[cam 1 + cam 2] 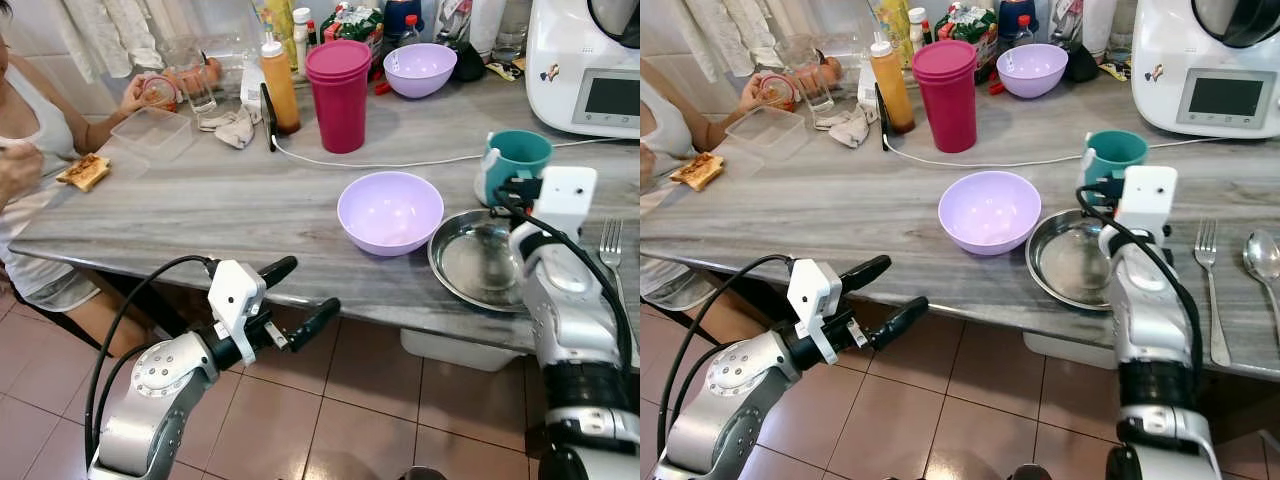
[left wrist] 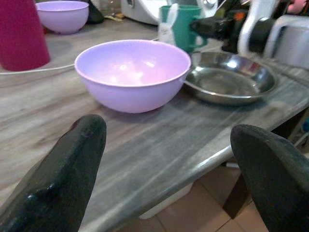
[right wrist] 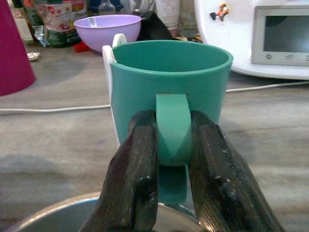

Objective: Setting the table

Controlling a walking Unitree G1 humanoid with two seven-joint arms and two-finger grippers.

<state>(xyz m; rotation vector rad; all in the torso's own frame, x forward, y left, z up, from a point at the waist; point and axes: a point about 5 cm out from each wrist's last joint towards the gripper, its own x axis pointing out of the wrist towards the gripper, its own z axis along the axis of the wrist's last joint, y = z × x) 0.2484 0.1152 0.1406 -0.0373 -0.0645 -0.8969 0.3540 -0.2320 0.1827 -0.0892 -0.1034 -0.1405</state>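
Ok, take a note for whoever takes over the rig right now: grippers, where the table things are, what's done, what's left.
Right gripper: shut on the handle of the teal mug, which is behind the steel plate; whether the mug rests on the counter or is lifted, cannot tell.
Left gripper: open, holding nothing, just in front of the table edge, aimed at the near lilac bowl.
Laid out: near lilac bowl left of and close beside the plate; fork and spoon right of it.
A person sits eating at the left end.
Left: release the mug at its spot; a second lilac bowl and magenta tumbler sit further back.
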